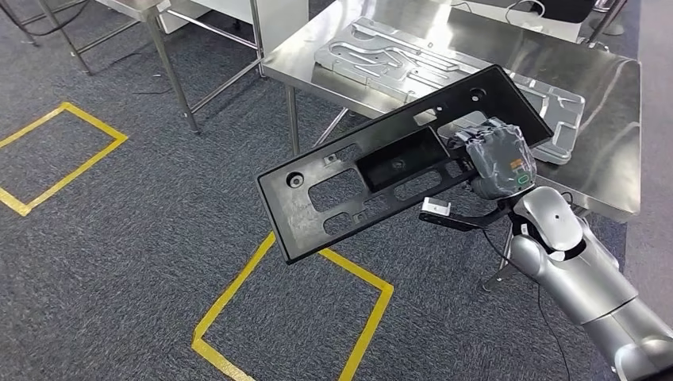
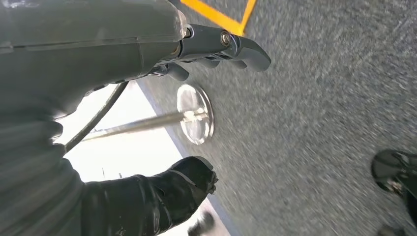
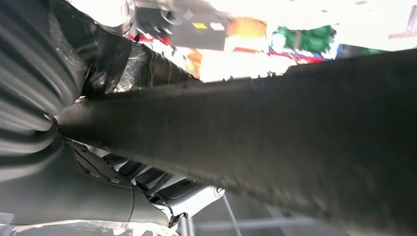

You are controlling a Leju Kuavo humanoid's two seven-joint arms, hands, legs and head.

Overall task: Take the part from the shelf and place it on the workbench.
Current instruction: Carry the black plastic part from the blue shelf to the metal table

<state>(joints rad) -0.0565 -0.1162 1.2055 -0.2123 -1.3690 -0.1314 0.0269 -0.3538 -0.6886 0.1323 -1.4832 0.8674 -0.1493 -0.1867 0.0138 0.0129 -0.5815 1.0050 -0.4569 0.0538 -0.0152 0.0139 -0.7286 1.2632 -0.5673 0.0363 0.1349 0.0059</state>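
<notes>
Grey carpet floor (image 1: 119,262) with yellow tape squares (image 1: 294,309), and a shiny steel workbench (image 1: 603,103) off to the front right, that's the setting. The part (image 1: 381,171) is a long black flat panel full of cutouts with a recessed tray in the middle, and right now it's up in the air, tilted, its far end hanging over the near edge of the bench and the rest sticking out over the floor. The right hand (image 1: 496,163) has it by one long edge near the far end, fingers clamped around that edge; in the right wrist view the panel's dark edge (image 3: 275,142) runs right across in front of the hand. My guess is it's stiff moulded plastic, light for its size but awkward, since a one-sided grip so far from the middle gives the long free end lots of leverage to sag or swing. Gripping closer to the centre tray would balance it better. A grey metal plate (image 1: 413,55) with channels already lies on the bench, so the landing spot needs picking carefully. The left hand (image 2: 162,123) hangs over the carpet holding nothing, fingers apart.
</notes>
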